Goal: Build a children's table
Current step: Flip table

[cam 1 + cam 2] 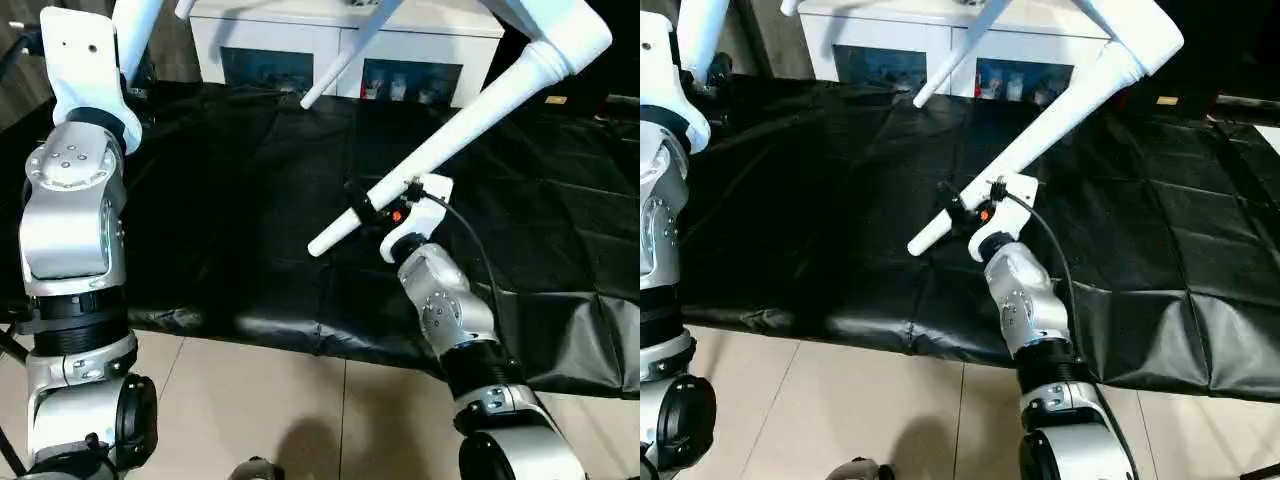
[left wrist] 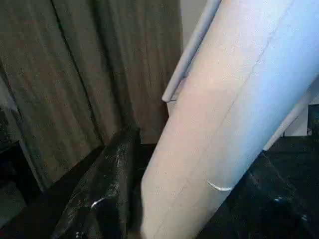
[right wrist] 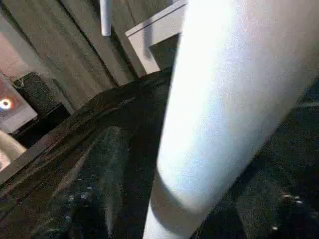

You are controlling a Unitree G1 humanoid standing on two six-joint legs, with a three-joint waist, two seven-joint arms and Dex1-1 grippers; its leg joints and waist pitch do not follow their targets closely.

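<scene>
Four legs of the children's table (image 1: 545,45) are visible, raised above the black sheet (image 1: 250,200). The right gripper (image 1: 372,210) pinches one leg (image 1: 440,150) near its tip. Left fingers: holding another leg. Assembly seems nearly finished.

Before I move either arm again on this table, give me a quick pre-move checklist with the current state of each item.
1. Right claw closed on the long round white plastic leg: ok, the black fingers clamp it near its free end.
2. Left claw holding its leg: ok; the left wrist view shows a white leg close up, between black fingers.
3. Right-hand leg joined to the table's corner socket: ok, it looks seated.
4. A further leg hangs free above the black sheet: ok.
5. Room from the white cabinet with dark glass doors: not ok, legs cross in front of it.
</scene>
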